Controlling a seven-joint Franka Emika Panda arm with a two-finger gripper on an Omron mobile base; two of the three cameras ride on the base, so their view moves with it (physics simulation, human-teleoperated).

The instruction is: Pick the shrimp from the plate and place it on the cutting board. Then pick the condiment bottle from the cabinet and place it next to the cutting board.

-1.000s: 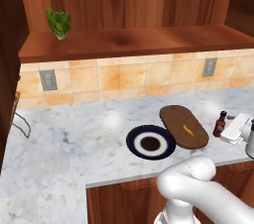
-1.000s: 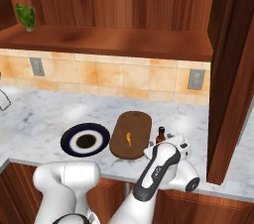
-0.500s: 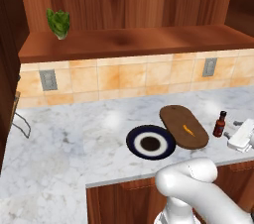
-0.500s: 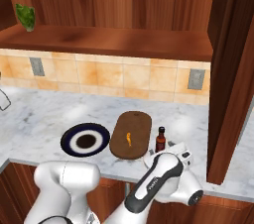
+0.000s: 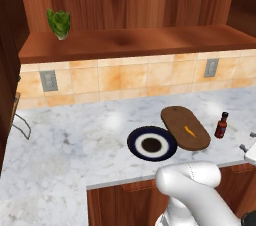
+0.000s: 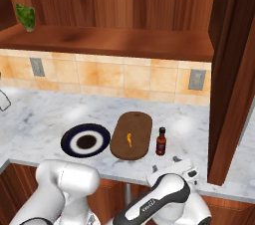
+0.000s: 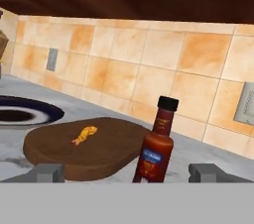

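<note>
The small orange shrimp (image 5: 190, 130) (image 6: 129, 140) (image 7: 84, 135) lies on the oval dark wooden cutting board (image 5: 177, 120) (image 6: 134, 124) (image 7: 64, 156). To the board's left sits the round navy plate (image 5: 134, 142) (image 6: 67, 142) (image 7: 34, 114), with nothing on it. The red condiment bottle (image 5: 221, 125) (image 6: 161, 142) (image 7: 155, 151) stands upright on the marble just right of the board. My gripper (image 5: 247, 141) (image 6: 165, 164) (image 7: 126, 173) is open, low at the counter's front edge, a short way in front of the bottle and clear of it. The cabinet shelf (image 5: 140, 40) (image 6: 109, 40) runs above.
A green leafy vegetable (image 5: 59, 23) (image 6: 26, 17) sits at the shelf's left end. A tall wooden cabinet side (image 6: 234, 94) rises close to the right of the bottle. Wall outlets (image 5: 48, 80) (image 6: 197, 79) are set in the tiled backsplash.
My open gripper has drawn back from the bottle toward the counter's front edge. The bottle stays standing beside the board.
</note>
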